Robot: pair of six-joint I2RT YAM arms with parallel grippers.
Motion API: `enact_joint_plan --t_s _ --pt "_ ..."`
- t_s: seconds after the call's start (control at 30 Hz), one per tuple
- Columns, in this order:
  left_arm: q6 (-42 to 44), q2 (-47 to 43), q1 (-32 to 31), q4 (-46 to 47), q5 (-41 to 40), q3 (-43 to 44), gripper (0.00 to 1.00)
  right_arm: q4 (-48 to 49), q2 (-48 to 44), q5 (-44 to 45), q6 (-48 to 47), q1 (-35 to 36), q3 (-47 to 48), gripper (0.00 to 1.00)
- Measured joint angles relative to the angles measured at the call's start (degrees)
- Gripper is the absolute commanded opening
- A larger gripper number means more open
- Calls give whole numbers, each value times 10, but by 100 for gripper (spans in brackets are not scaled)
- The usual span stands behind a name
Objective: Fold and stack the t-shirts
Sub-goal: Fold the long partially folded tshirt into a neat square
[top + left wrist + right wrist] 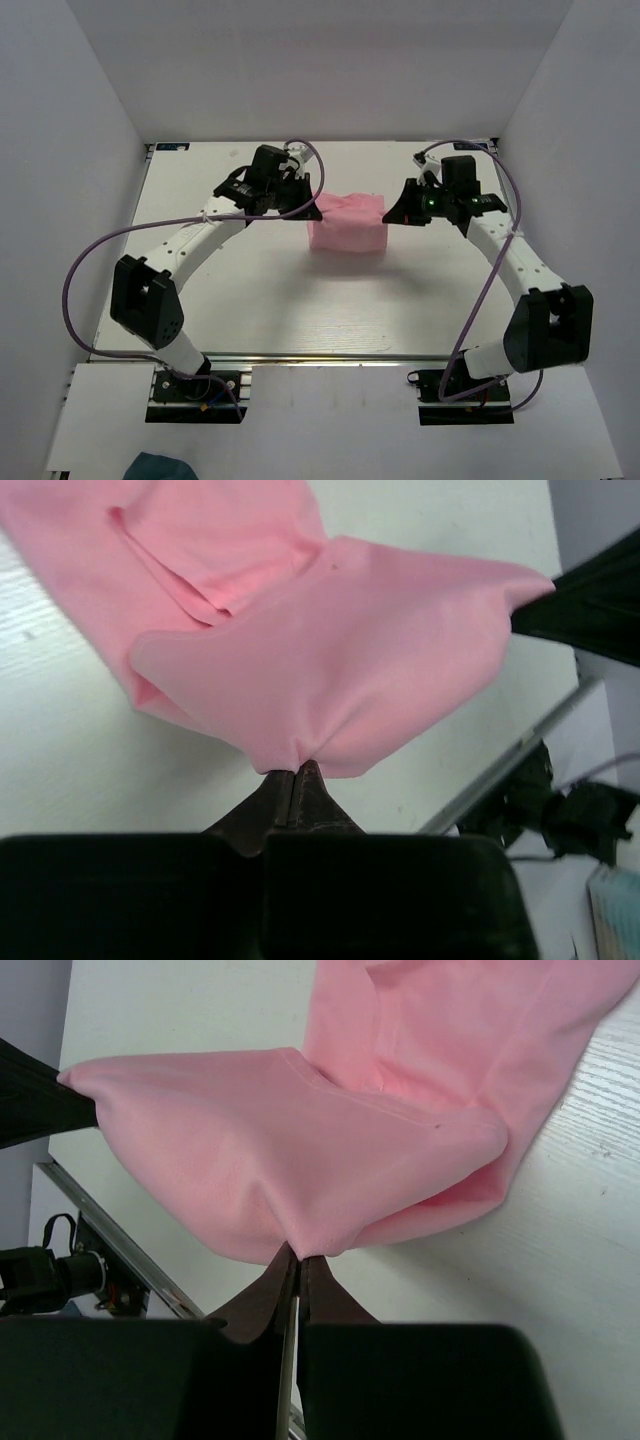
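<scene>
Pinching the t-shirt (347,228) at opposite edges, my left hand (296,777) and right hand (298,1262) are each clamped on its thin pink fabric; the rest sags onto the desk (300,310) between them. Light and floppy (I'd judge), so hemmed edges hold best.

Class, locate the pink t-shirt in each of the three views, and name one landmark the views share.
Top external: pink t-shirt mid-table, held between left gripper and right gripper.
Left wrist: fills the upper frame, pinched at lower centre.
Right wrist: upper frame, likewise pinched at lower centre.
Shared landmark: the white table.
</scene>
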Motion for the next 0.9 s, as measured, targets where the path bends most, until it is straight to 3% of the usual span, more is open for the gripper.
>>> enact_joint_plan --t_s 0.2,0.47,0.7,0.8,0.9 --pt "-24 99 12 -26 -76 120 0 12 120 -12 5 -3 100 0" --pt "-37 240 49 -48 -119 249 0 19 259 -27 18 -19 215 0" --pt "-29 332 79 -52 -100 345 3 16 365 -34 26 -30 311 0" --pt "-19 374 87 -43 -76 385 7 20 411 -35 28 -34 354 0" --pt "-14 414 94 -19 -46 412 17 26 448 -33 34 -39 381 0"
